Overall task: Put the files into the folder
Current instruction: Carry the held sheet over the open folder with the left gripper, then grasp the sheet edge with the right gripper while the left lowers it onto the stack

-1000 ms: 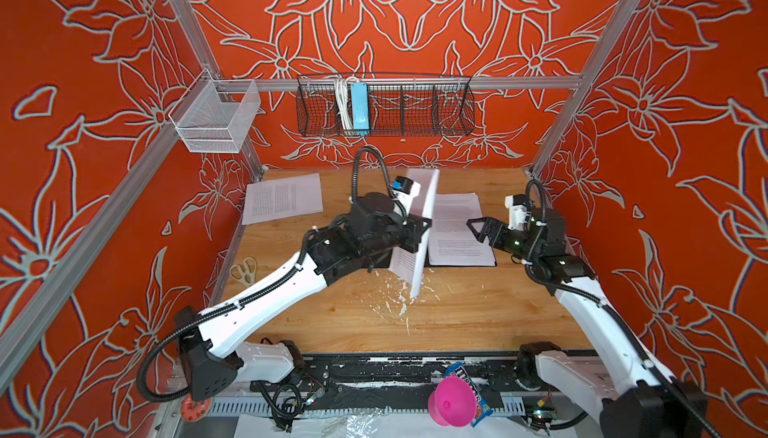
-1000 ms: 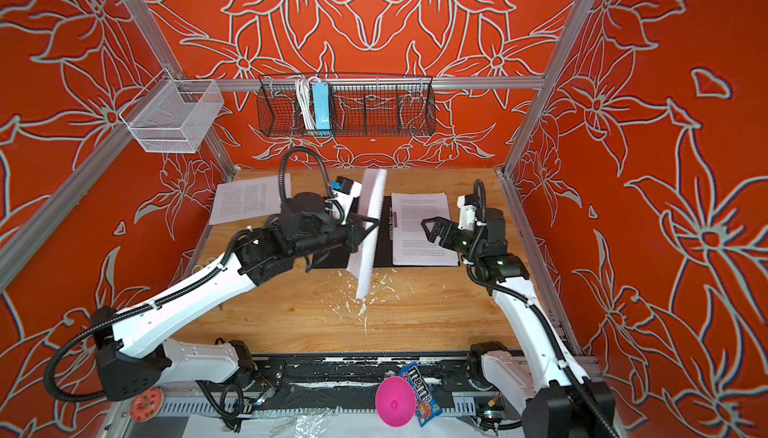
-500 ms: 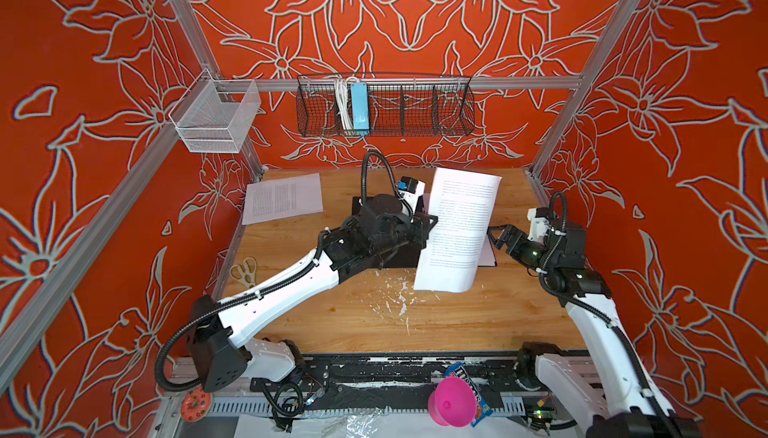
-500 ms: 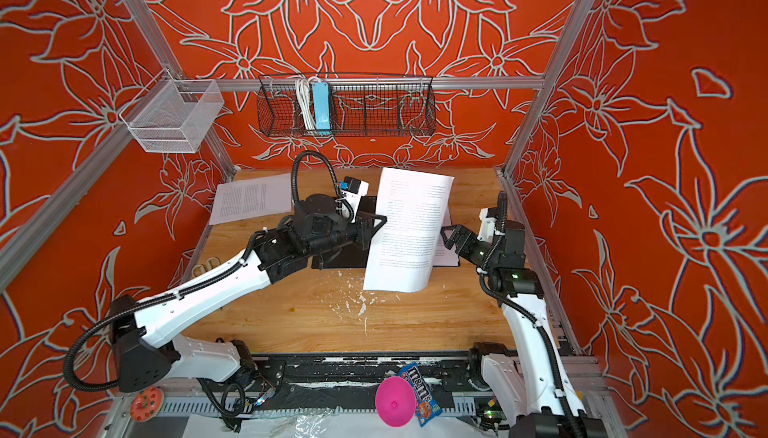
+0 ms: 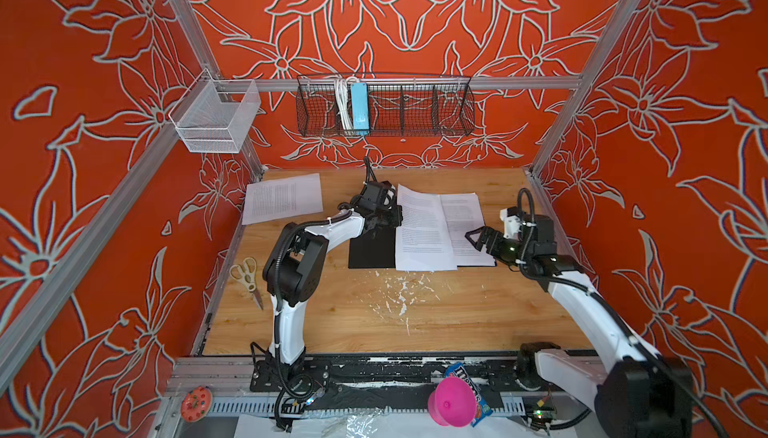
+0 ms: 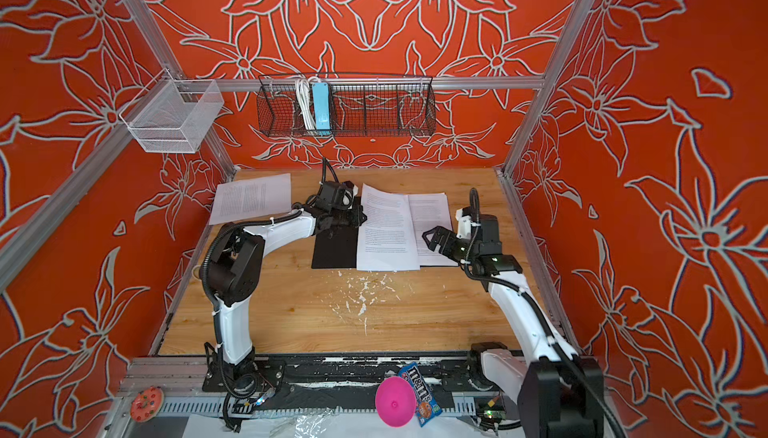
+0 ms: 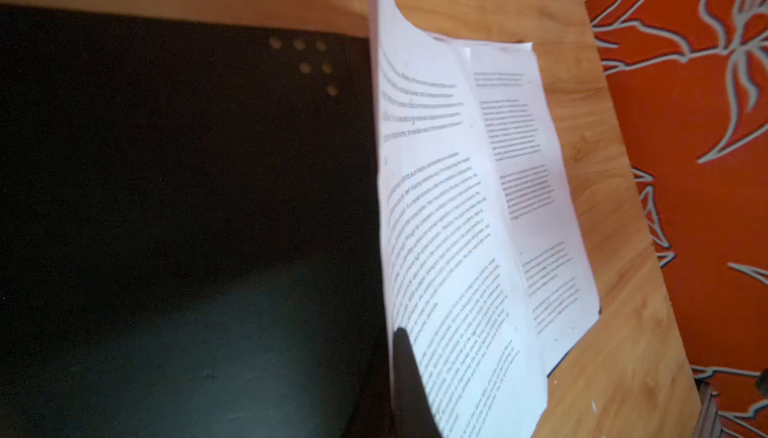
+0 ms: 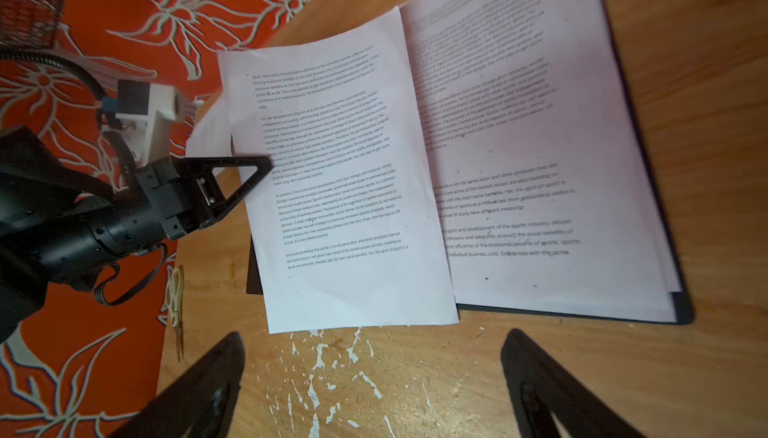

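The folder (image 5: 371,252) lies open on the table, its black inside up in both top views (image 6: 334,251). A stack of files (image 5: 463,220) covers its right half. My left gripper (image 5: 396,216) is shut on the left edge of one more sheet (image 5: 419,230), which hangs from the grip and overlaps the stack. In the left wrist view one finger (image 7: 409,378) presses on that sheet (image 7: 436,207). My right gripper (image 5: 478,241) stands open in front of the stack's right part, holding nothing; its fingers (image 8: 216,373) frame bare wood. Another file (image 5: 282,198) lies at the back left.
Scissors (image 5: 248,274) lie near the table's left edge. A black wire basket (image 5: 415,103) with a light-blue power strip (image 5: 359,106) hangs on the back wall, a white mesh basket (image 5: 216,118) at left. White flecks (image 5: 395,290) mark the wood before the folder.
My left gripper swung the sheet from standing on edge over the folder's left half, across to the right and down onto the stack, its left edge still held up. The right gripper drew back slightly, then returned.
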